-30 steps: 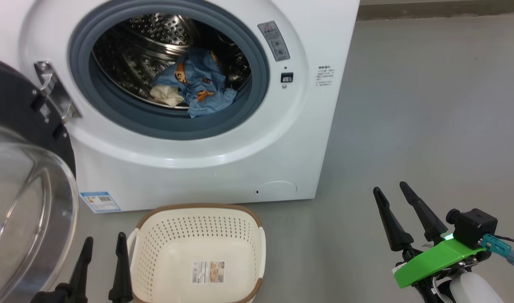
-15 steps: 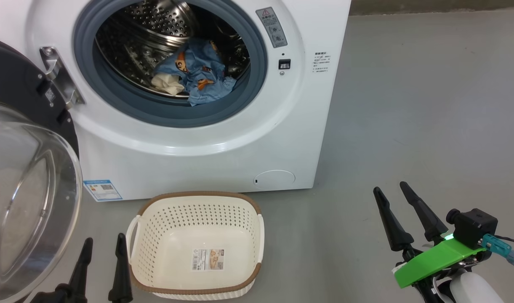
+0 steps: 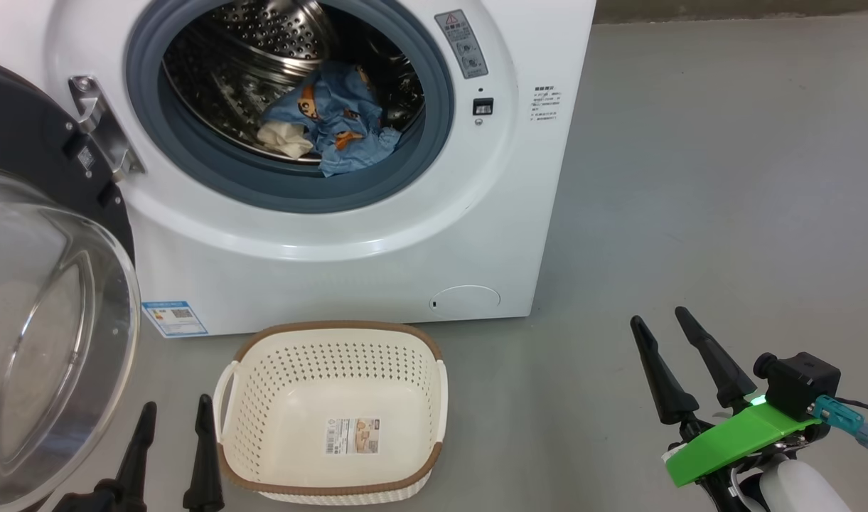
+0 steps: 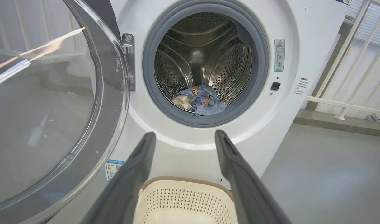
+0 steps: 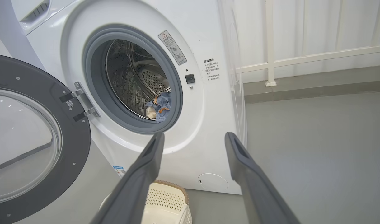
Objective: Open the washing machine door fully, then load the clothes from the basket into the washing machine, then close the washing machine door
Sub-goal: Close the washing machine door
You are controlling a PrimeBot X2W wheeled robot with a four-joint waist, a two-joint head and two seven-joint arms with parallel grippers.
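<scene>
Slight camera shift — basket [image 3: 338,328] now fully in frame

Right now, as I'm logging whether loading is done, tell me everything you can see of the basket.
The basket is cream-white perforated plastic, a rounded rectangle with a brown woven-look rim and two side handles. It stands upright on the grey floor just before the washing machine, empty but for a label on its bottom.

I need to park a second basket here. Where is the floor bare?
Bare grey floor right of the washing machine, running down to the right gripper. Crowded on the left: the open washing machine door, left gripper and the basket sit close together.
</scene>
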